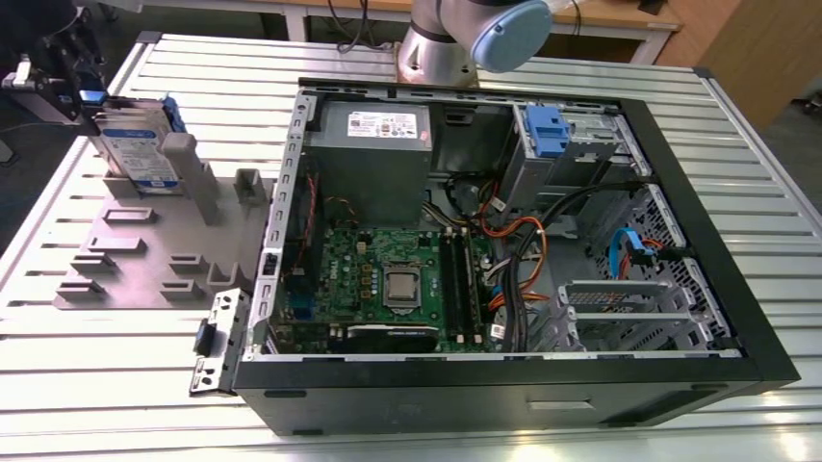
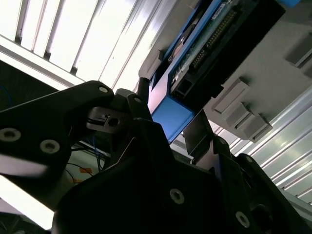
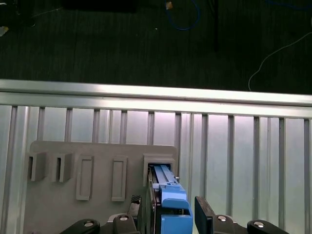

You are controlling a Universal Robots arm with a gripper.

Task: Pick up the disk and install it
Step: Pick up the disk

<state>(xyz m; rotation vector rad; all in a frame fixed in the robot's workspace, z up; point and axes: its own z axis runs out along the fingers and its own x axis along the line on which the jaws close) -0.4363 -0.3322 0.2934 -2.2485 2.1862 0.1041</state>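
Disk point(image 1: 135, 144) stands upright in slot of grey holder point(image 1: 141, 255), at exterior view's left, outside PC case point(image 1: 738, 318); gripper point(image 3: 175, 201) sits at its blue end tab. Fingers point(image 3: 204, 207) apart, straddling tab w/ gap on one side; not clamped.

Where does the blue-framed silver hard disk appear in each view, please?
Exterior view: blue-framed silver hard disk upright at the exterior view's left.
First wrist view: disk edge-on, standing in its slot.
Second wrist view: disk circuit board showing.
Shared landmark: grey slotted plastic holder.
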